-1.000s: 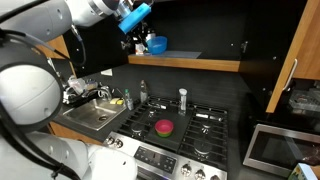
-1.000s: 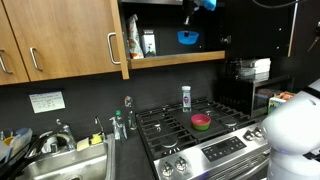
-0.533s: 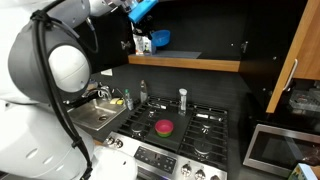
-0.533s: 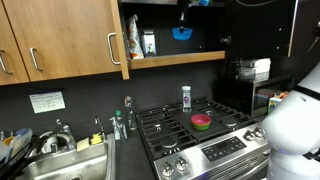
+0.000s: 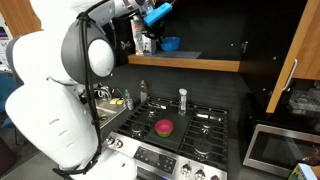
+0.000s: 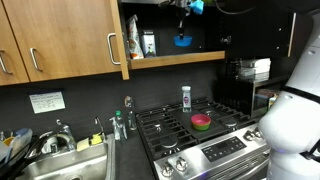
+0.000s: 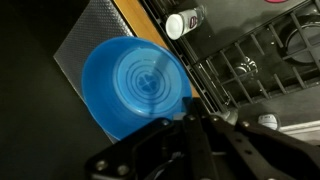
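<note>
Moved: hand point(image 7: 190, 122) and blue bowl point(image 7: 135, 82) have slid a bit along the shelf point(image 5: 200, 63) | Hand: shut tight on the blue bowl's rim | Blue bowl: low over the shelf near its front edge, can't tell if it touches | Below: stove point(image 5: 200, 125) with a red bowl point(image 5: 163, 127) and a white bottle point(image 5: 182, 99)

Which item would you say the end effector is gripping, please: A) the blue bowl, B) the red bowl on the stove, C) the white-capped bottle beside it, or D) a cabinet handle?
A: the end effector is shut on the rim of the blue bowl, which hangs above the shelf.
</note>
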